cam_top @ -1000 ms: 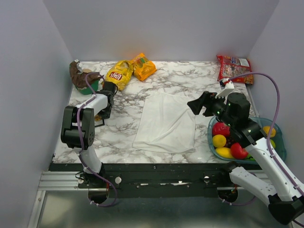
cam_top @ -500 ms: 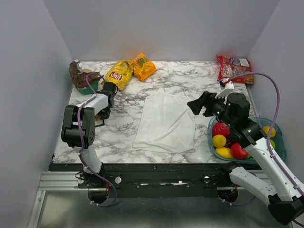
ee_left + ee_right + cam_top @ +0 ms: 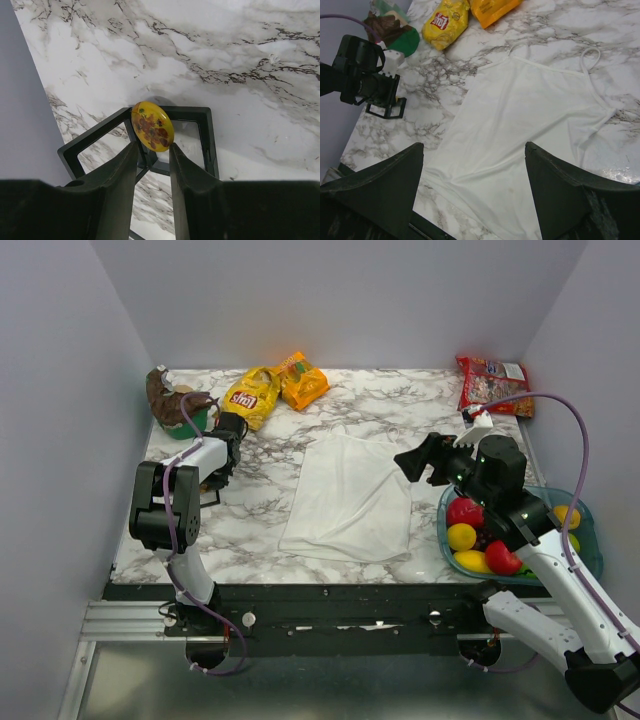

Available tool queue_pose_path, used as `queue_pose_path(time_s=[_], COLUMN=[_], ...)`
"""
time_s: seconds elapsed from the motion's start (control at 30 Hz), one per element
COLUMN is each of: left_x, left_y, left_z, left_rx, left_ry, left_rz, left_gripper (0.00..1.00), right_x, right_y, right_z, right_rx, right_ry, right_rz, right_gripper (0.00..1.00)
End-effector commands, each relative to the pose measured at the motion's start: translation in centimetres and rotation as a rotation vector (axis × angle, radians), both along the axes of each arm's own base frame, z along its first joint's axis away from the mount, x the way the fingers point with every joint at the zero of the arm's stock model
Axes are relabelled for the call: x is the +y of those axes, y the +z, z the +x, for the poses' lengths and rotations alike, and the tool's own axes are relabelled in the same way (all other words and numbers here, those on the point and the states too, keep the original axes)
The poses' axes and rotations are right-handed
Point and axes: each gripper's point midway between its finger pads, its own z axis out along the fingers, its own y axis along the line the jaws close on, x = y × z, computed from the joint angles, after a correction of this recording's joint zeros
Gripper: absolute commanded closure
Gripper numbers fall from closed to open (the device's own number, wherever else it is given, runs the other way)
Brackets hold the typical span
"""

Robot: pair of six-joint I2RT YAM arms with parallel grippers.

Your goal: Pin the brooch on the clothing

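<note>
Left gripper (image 3: 153,146) has its two fingers (image 3: 120,175) drawn in to a narrow gap, the tips around the lower edge of the brooch (image 3: 152,126). It does not yet pinch the piece there. The brooch is a small oval gold-yellow disc with a reddish flower pattern, tilted on its edge at the fingertips. It sits directly over a small black square frame (image 3: 206,131) that rests on the marble table (image 3: 400,400) near the left wall.

To the right of this spot, well apart from it, the clothing (image 3: 350,495) lies flat in the middle of the table. It is a white camisole with thin straps at its far end.

Right gripper (image 3: 474,150) hangs above the camisole's right side with its fingers spread wide and nothing between them.

A blue basin (image 3: 590,540) just beneath the right arm holds red and yellow fruit. At the far edge of the table lie a yellow chip bag (image 3: 250,395) and an orange bag (image 3: 302,380), touching each other. A red snack bag (image 3: 492,380) lies in the far right corner, and a green and brown bundle (image 3: 175,405) in the far left one.
</note>
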Motion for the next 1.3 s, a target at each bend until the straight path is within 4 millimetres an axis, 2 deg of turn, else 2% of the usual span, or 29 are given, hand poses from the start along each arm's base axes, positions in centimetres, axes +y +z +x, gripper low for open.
queue_pose_path(time_s=[0.0,0.13,0.23,0.33,0.87,1.27], left_x=[0.5,0.6,-0.6,-0.9,0.0,0.8], left_y=[1.9,2.2,1.8,1.6,-0.2,-0.5], left_z=[0.9,1.0,1.2,1.2,0.5,0.1], left_rx=[-0.078,-0.091,-0.085,-0.070,0.019,0.048], left_ry=[0.020,0.018,-0.023,-0.040,-0.027,-0.014], left_rz=[0.041,0.043,-0.005,-0.003,0.067,0.126], left_gripper=[0.63,0.64,0.64,0.64,0.58,0.55], right_x=[0.3,0.3,0.3,0.3,0.7,0.5], right_y=[-0.2,-0.1,-0.2,-0.3,-0.1,0.1], right_z=[0.0,0.0,0.0,0.0,-0.2,-0.3], right_rx=[-0.005,-0.006,-0.003,-0.002,-0.002,-0.014], right_ry=[0.018,0.020,0.021,0.021,0.040,0.042], right_rz=[0.006,0.007,0.006,0.006,0.011,0.009], right_gripper=[0.11,0.11,0.11,0.11,0.11,0.11])
